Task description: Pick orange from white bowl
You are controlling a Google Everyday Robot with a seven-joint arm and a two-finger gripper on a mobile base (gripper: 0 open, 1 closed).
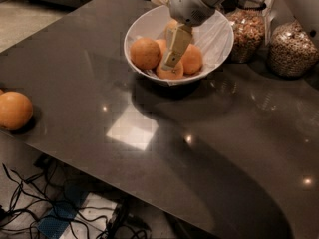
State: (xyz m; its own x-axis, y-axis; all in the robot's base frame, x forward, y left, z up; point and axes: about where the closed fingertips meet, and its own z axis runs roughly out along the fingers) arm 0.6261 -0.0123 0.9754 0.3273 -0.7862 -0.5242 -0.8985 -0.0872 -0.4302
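Note:
The white bowl (219, 39) with its crinkled lining stands at the far middle of the dark table. It holds several oranges. The biggest, dull-skinned orange (145, 53) lies at the bowl's left side. Smaller oranges lie to the right (193, 59) and at the front (172, 73). My gripper (169, 61) hovers open above the bowl, between the big orange and the right one, with its tip over the front orange. It holds nothing that I can see.
A loose orange (15, 110) lies at the table's left edge. Two glass jars of nuts (246, 31) (291, 49) stand right of the bowl. Cables (30, 208) lie on the floor below the table's near edge.

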